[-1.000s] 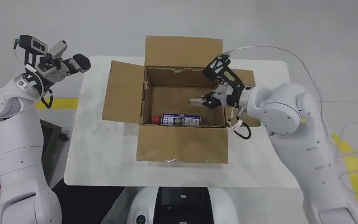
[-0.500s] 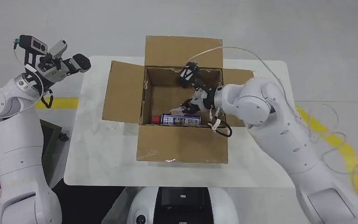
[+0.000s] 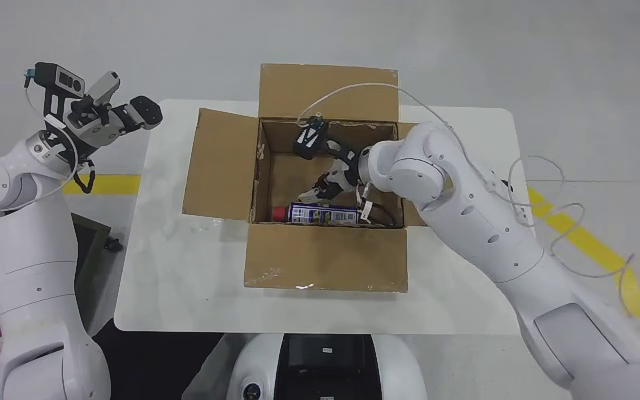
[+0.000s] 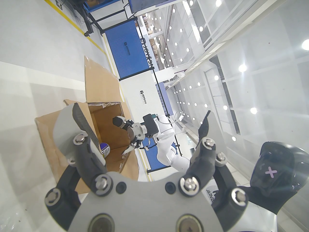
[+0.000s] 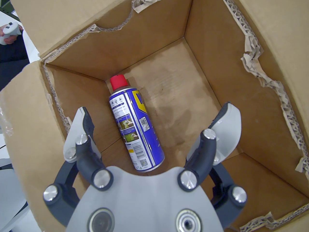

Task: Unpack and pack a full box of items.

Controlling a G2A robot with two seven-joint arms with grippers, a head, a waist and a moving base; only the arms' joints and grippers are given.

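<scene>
**OP:** R gripper status?

**ME:** My right gripper point(image 5: 156, 109) is inside the cardboard box point(image 3: 326, 255). It is spread wide w/ nothing btwn the pads. The fingers point(image 5: 80, 126) are grey hard shells w/ black rubbery inner faces and curved tips. The pads are clear of the item below.

**OP:** Item loc.?

**ME:** The spray can point(image 5: 136, 126) is a smooth blue cylinder w/ a yellow patch, a printed label and a glossy red cap point(image 5: 118, 82). It lies on its side on the box floor, along the 6 o'clock wall in the top view. The cap end points to 9 o'clock, close to that corner.

**OP:** Box cond.?

**ME:** Brown corrugated board, matte, w/ a deep rectangular well.
- One flap point(image 3: 328, 90) is open at 12 o'clock and another is folded out at 9 o'clock.
- The top edges point(image 5: 253, 49) are torn and ragged, w/ the fluting exposed.
- The floor board shows dark blotches.
- The box sits on a white table point(image 3: 180, 280), smooth w/ rounded corners.

**OP:** L gripper?

**ME:** My left gripper point(image 3: 128, 97) is approx. 10 o'clock from the box, well apart from it, just off the table's corner. It is spread and empty. Same build as the R unit: grey shells and black pads on a round metal base plate.
</scene>
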